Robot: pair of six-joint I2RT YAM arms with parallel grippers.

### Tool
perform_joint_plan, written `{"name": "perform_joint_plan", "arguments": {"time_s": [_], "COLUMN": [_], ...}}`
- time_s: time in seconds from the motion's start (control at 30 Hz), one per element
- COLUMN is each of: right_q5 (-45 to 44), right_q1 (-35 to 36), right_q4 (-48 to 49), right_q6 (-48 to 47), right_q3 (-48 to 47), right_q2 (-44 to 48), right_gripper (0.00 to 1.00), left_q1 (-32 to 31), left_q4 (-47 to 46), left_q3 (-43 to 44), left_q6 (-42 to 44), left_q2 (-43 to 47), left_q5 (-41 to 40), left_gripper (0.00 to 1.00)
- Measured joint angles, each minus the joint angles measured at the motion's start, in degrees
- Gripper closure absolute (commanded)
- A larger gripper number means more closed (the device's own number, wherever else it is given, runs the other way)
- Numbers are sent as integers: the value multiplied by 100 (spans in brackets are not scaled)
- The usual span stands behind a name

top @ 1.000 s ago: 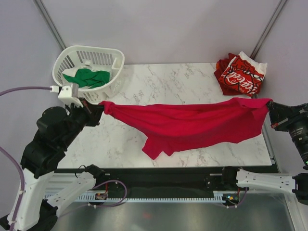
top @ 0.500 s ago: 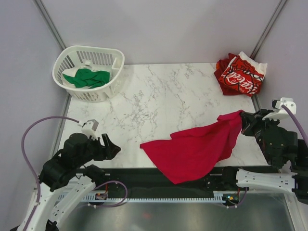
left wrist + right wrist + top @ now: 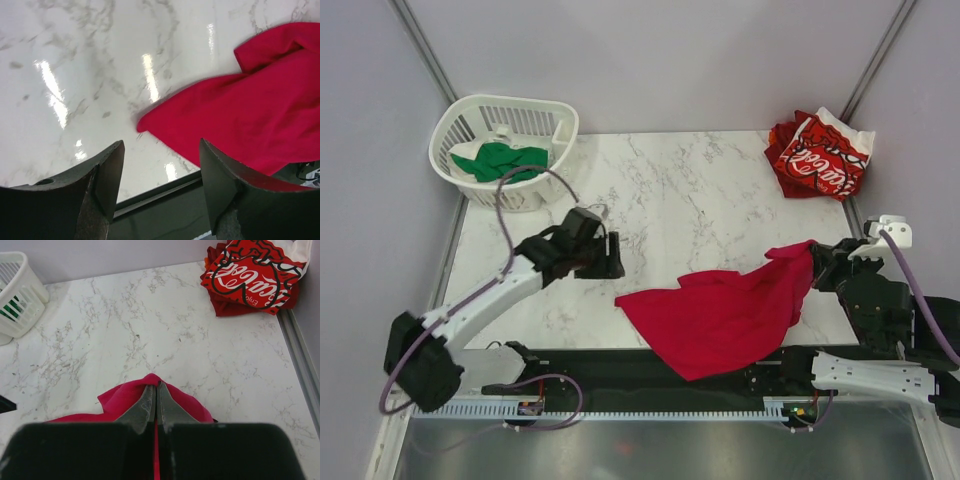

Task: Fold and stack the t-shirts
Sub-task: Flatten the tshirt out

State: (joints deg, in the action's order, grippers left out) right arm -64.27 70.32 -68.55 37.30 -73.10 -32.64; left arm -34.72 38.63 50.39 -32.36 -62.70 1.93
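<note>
The right gripper is clamped on a corner of the crimson t-shirt, which sprawls off the near edge of the marble table (its bulk hidden from the right wrist camera). The left gripper hangs nearby, fingers spread wide, empty.

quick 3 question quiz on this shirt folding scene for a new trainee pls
1. True or false: the right gripper is shut on the crimson shirt.
2. In the top view, which corner of the table holds the lettered shirt?
3. Which shirt lies in the white basket? A crimson shirt, B lettered shirt, C green shirt.
Key: 1 true; 2 far right; 3 C.
</note>
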Motion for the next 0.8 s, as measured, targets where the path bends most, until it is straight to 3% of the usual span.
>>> {"name": "perform_joint_plan", "arguments": {"time_s": [0.17, 0.4, 0.57, 0.8], "right_q5": [153, 282, 295, 210], "right_q1": [0, 0, 0, 0], "right_q4": [227, 476, 479, 485], "right_q6": [2, 31, 44, 13], "right_q3": [468, 1060, 1156, 1156], "right_q2": [59, 131, 304, 623], "right_gripper": [100, 100, 100, 100], "left_q1": [-680, -1375, -1556, -1624], "left_q4": [-780, -1421, -1556, -1565], "left_q3": [1023, 2424, 2938, 2951], "left_q6": [122, 435, 551, 557], "left_q2": [-2216, -4325, -5058, -5178], "left_q5": [-37, -31, 17, 11], "left_gripper": [33, 38, 41, 43]}}
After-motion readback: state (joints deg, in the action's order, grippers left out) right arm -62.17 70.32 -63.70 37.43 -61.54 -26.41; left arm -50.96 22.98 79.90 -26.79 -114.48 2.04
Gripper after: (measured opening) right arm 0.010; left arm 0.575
